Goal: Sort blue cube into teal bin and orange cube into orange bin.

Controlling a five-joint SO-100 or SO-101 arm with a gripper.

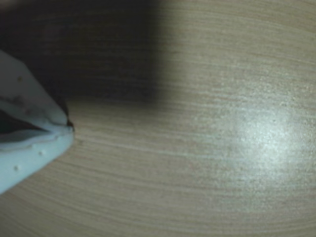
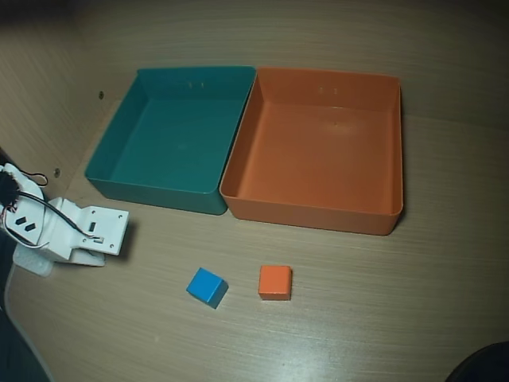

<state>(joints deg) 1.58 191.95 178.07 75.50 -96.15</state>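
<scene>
In the overhead view the blue cube (image 2: pixel 207 286) and the orange cube (image 2: pixel 275 282) lie side by side on the wooden table, in front of the bins. The teal bin (image 2: pixel 111 171) and the orange bin (image 2: pixel 310 211) stand touching each other behind them, and both are empty. My white gripper (image 2: pixel 97 253) rests low at the left edge, left of the blue cube and apart from it. In the wrist view my gripper (image 1: pixel 69 127) enters from the left with its pale fingers closed together, holding nothing, over bare wood. No cube or bin shows in that view.
The wooden table (image 2: pixel 382 318) stretches in front of and to the right of the cubes. The arm's base and cables (image 2: pixel 24 215) sit at the far left. A dark object (image 2: pixel 481 366) pokes in at the bottom right corner.
</scene>
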